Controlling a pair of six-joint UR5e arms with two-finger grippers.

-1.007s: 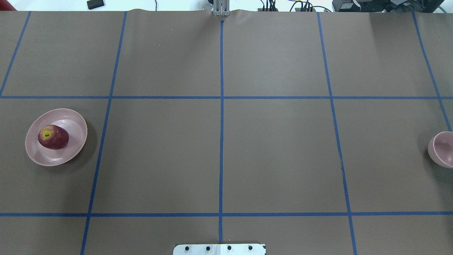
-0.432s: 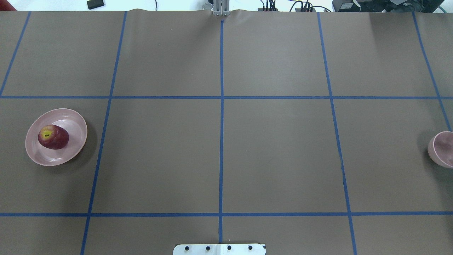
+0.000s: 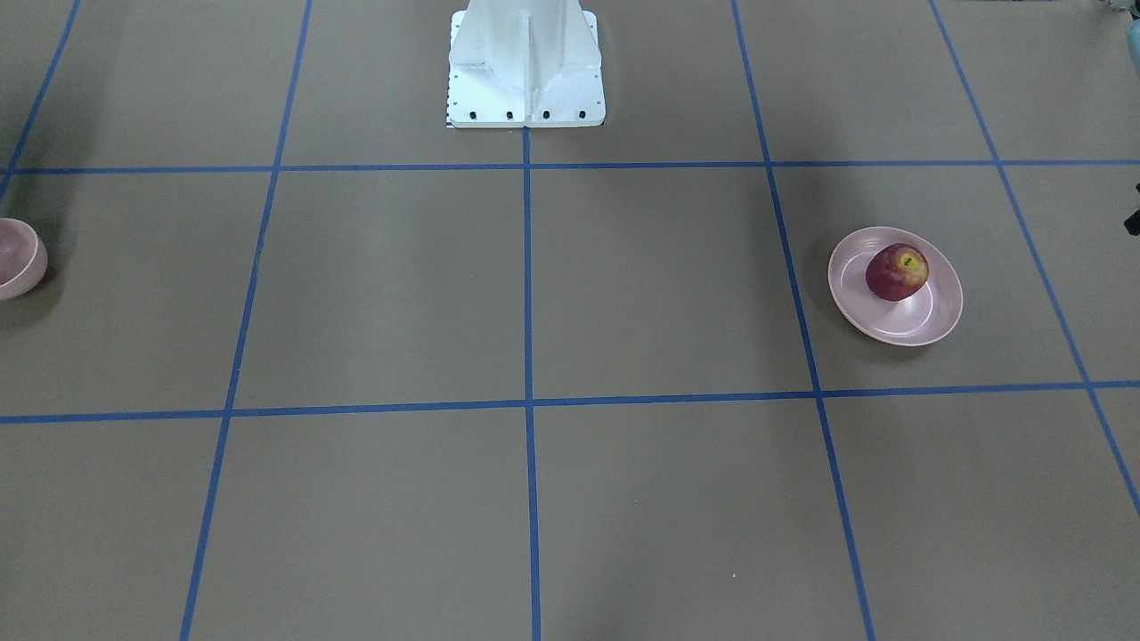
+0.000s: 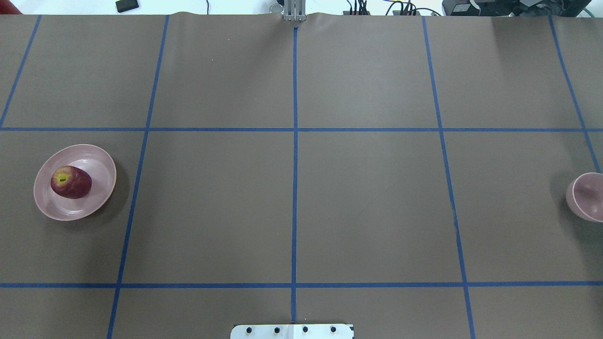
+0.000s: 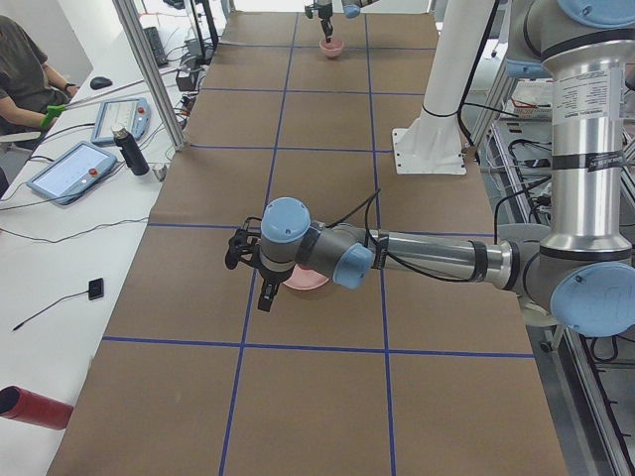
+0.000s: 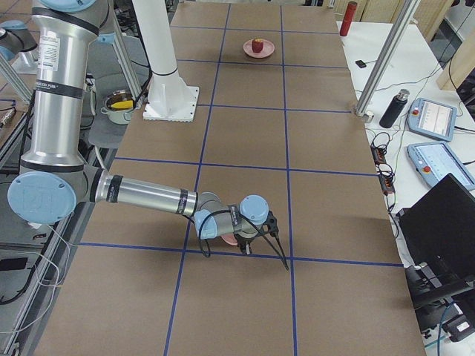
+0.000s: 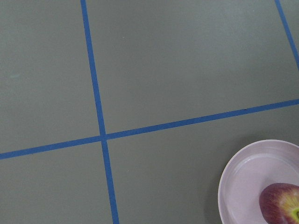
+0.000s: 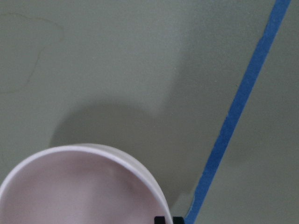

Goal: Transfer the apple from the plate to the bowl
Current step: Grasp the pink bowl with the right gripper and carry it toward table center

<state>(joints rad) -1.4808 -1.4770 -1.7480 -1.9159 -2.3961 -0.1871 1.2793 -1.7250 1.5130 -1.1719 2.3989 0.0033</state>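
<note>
The dark-red apple [image 4: 70, 181] lies on the wide pale-pink plate [image 4: 101, 162] at the table's left end; it also shows in the front view [image 3: 897, 271] on the plate [image 3: 926, 325] and in the left wrist view [image 7: 281, 204]. The small pink bowl [image 4: 585, 203] stands at the far right edge, cut off by the frame. My left gripper [image 5: 253, 278] hangs beside the plate [image 5: 306, 283]; it is open. My right gripper [image 6: 258, 234] is at the bowl [image 6: 228, 239]; it is nearly closed. The right wrist view shows the bowl's rim [image 8: 117, 158] close up.
The white robot pedestal [image 3: 525, 67] stands at the table's middle near edge. Blue tape lines grid the brown table. A red cylinder [image 5: 35, 407], a bottle [image 5: 129, 151] and tablets lie on the white side desk, where a person sits.
The bowl has shifted a little to the left in the overhead view. The apple and the plate have not moved.
</note>
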